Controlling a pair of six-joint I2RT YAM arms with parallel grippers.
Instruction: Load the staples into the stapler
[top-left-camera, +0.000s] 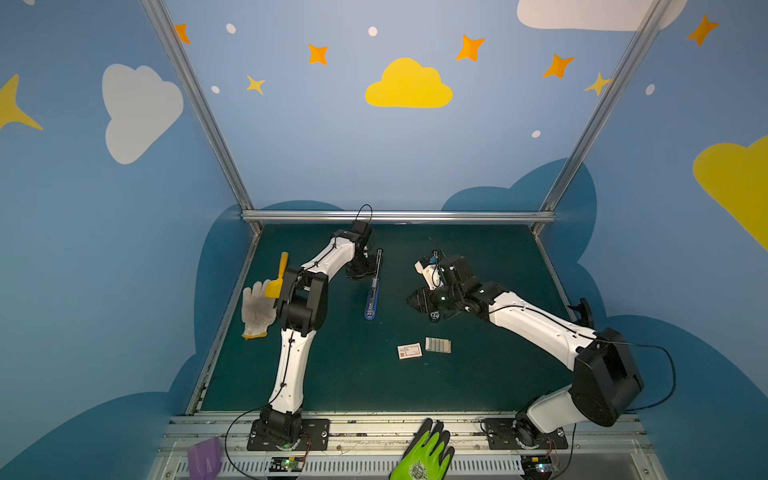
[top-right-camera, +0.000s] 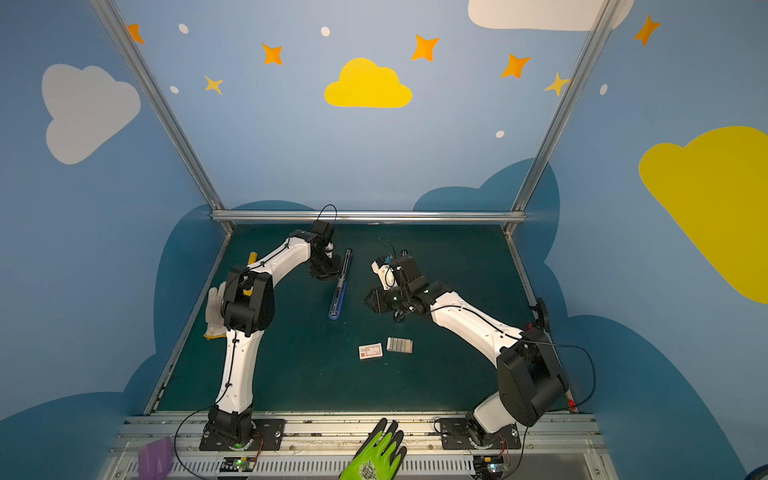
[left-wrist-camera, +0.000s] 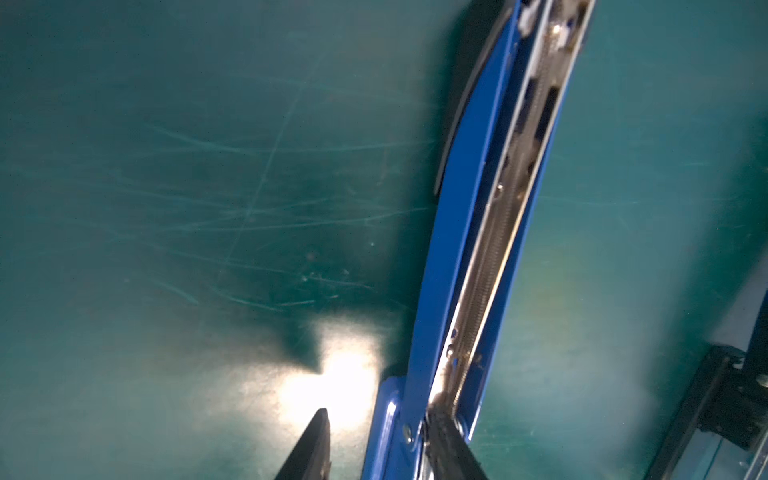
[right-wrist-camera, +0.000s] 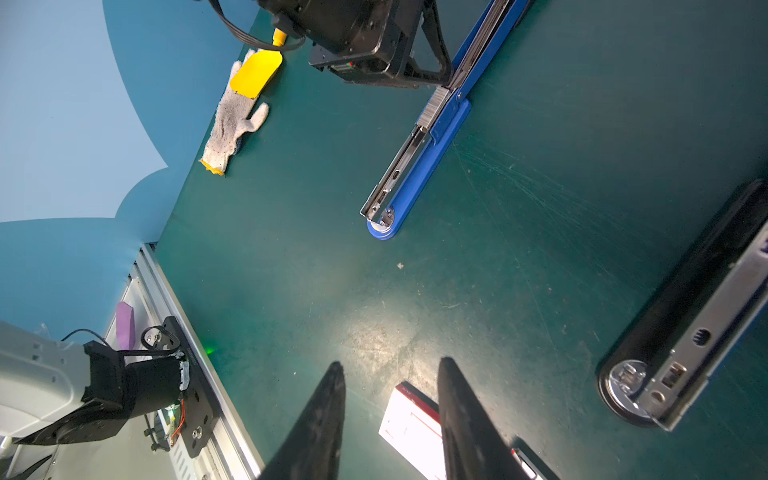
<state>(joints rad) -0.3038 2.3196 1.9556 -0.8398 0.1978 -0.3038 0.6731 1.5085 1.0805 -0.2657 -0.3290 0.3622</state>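
Observation:
The blue stapler (top-left-camera: 372, 286) lies opened out flat on the green mat, its metal rail (left-wrist-camera: 490, 266) facing up. My left gripper (left-wrist-camera: 379, 411) stands open astride its hinge end. One fingertip (left-wrist-camera: 440, 428) rests on the rail; the other fingertip (left-wrist-camera: 318, 432) is off to the side, apart from the blue base. The staples (top-left-camera: 438, 345) sit rowed in a pale tray nearer the front, beside a white box with a red mark (top-left-camera: 409, 351). My right gripper (right-wrist-camera: 391, 363) hangs open and empty over the mat, just above that box (right-wrist-camera: 409, 419).
A black stapler (right-wrist-camera: 685, 332) lies close beside my right gripper. A white knit glove (top-left-camera: 257, 309) and a yellow scoop (top-left-camera: 277, 278) lie at the mat's left edge behind the left arm. A green glove (top-left-camera: 426, 453) and a purple piece (top-left-camera: 203, 457) rest on the front rail.

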